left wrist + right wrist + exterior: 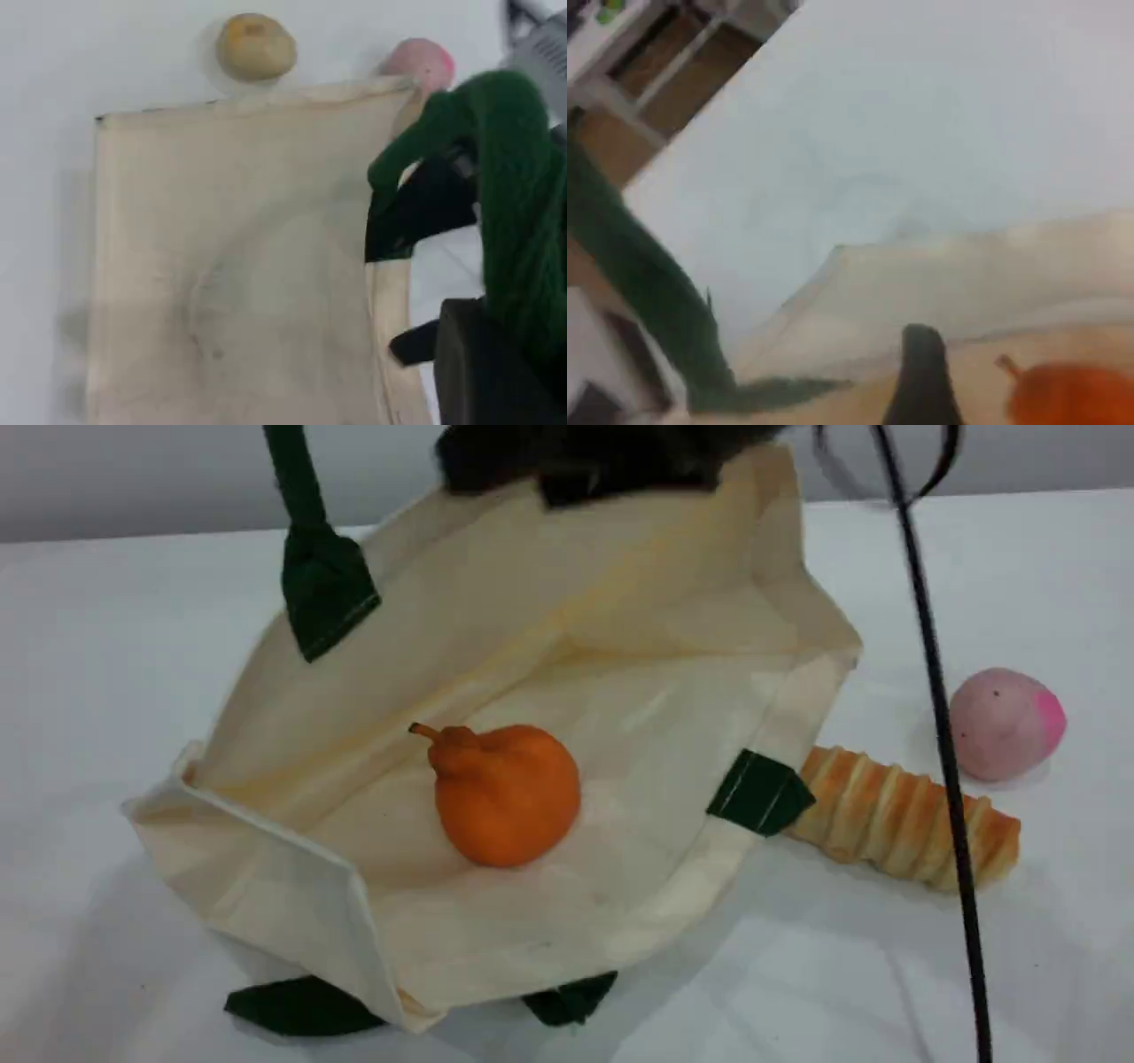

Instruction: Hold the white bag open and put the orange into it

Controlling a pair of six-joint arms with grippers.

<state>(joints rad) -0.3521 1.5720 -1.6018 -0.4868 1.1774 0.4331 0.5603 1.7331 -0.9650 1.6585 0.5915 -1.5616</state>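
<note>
- On the white table (106, 646), the white bag (620, 602) lies mouth toward the scene camera, its upper side lifted so the inside shows.
- Inside it, on the lower canvas panel, sits the orange (505, 793), stem nub tilted up and to the left, touching no gripper.
- 1 dark green handle (306, 514) rises taut from its green patch to the top edge of the scene view; further green patches show at the bag's right rim and under its near edge.
- Seen from the left wrist camera, the left gripper (496, 372) is clenched on that green rope handle, which runs thick and blurred across the right of that view above the bag's outer face.
- Only 1 dark fingertip of the right gripper (923, 376) shows in its own camera, over the bag's rim just left of the orange; its jaws stand released and hold nothing.
- Right of the bag, a ridged bread roll (904, 815) lies partly tucked under the bag's edge, and a pink ball (1005, 724) sits a little beyond it.
- A tan potato (256, 46) rests just past the bag's far edge in the left wrist view.
- A black cable (943, 735) hangs down across the right of the scene view.
</note>
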